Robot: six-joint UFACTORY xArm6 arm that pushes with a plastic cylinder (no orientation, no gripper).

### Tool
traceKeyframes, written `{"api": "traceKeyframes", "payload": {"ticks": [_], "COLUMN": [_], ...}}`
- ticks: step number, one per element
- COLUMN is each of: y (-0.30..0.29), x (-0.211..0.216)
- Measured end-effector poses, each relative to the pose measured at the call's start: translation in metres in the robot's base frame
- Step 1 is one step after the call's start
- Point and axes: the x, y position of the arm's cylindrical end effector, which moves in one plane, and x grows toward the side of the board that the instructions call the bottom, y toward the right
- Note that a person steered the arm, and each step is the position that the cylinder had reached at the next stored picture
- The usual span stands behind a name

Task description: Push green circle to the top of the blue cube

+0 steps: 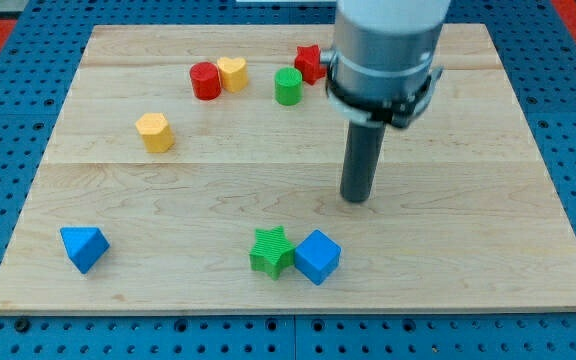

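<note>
The green circle stands near the view's top, left of a red star. The blue cube sits near the view's bottom, touching a green star on its left. My tip rests on the board, above and slightly right of the blue cube, and well below and right of the green circle. It touches no block.
A red circle and a yellow heart sit together at the top left. A yellow hexagon lies at the left. A blue triangle lies at the bottom left. The wooden board ends in a blue pegboard surround.
</note>
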Motion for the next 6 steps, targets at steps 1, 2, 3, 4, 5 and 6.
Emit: {"api": "traceKeyframes", "payload": {"ticks": [1, 2, 3, 4, 5, 6], "y": [0.027, 0.061, 0.040, 0.005, -0.039, -0.070], "x": [-0.065, -0.139, -0.197, -0.228, -0.213, -0.164]}}
